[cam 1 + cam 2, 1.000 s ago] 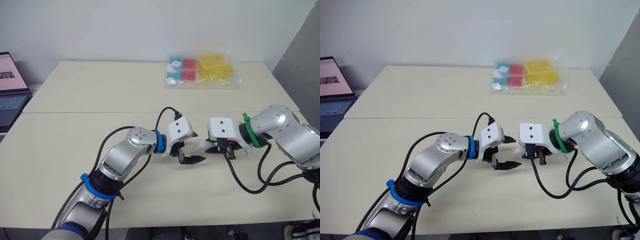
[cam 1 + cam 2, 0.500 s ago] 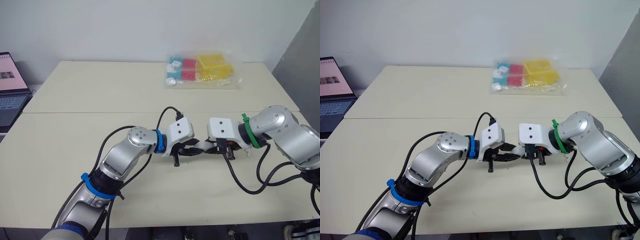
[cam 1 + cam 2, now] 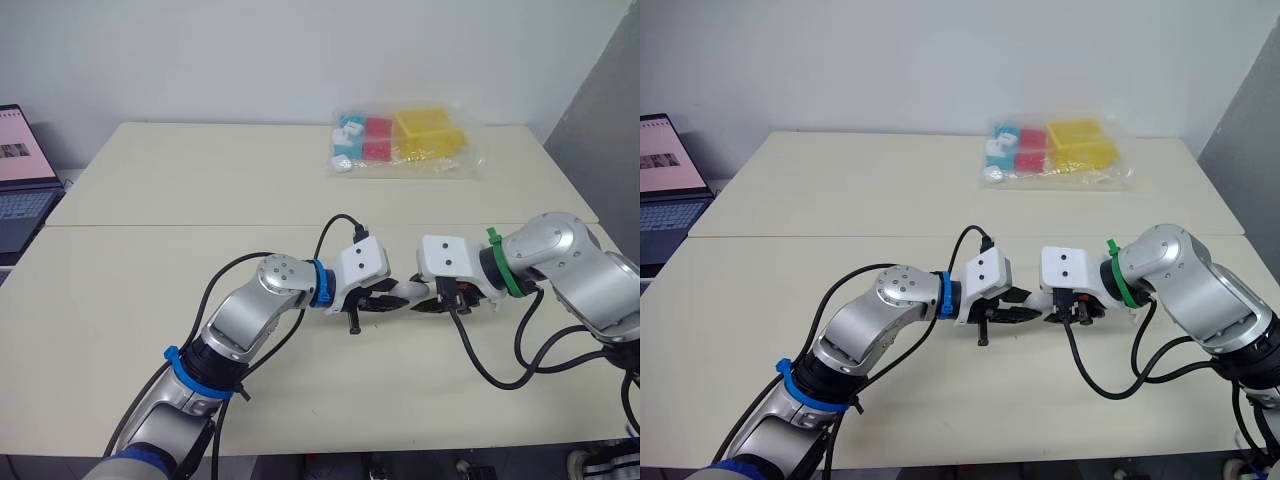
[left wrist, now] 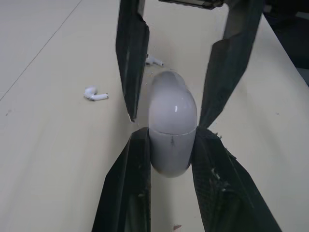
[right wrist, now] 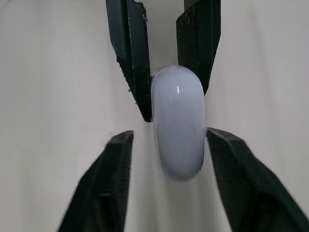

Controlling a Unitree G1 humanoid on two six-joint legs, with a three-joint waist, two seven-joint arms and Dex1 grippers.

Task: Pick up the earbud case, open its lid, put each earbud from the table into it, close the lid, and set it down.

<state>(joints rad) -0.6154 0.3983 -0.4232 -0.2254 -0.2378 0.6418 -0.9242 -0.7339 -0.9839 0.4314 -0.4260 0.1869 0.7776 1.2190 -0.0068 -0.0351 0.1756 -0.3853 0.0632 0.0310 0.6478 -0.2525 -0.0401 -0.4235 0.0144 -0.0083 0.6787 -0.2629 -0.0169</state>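
Left wrist view: left gripper clamped on the case, right gripper spread around its far end; best open it wider and back it off gently, squarely.

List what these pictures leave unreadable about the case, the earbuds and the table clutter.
Earbud case: in the head views mostly hidden between left gripper and right gripper, so its lid seam is unreadable there.
One earbud: left wrist view, small and partly behind a right gripper finger.
Plastic bag: head views, contents too small to identify.
Laptop: cut off by the left edge.
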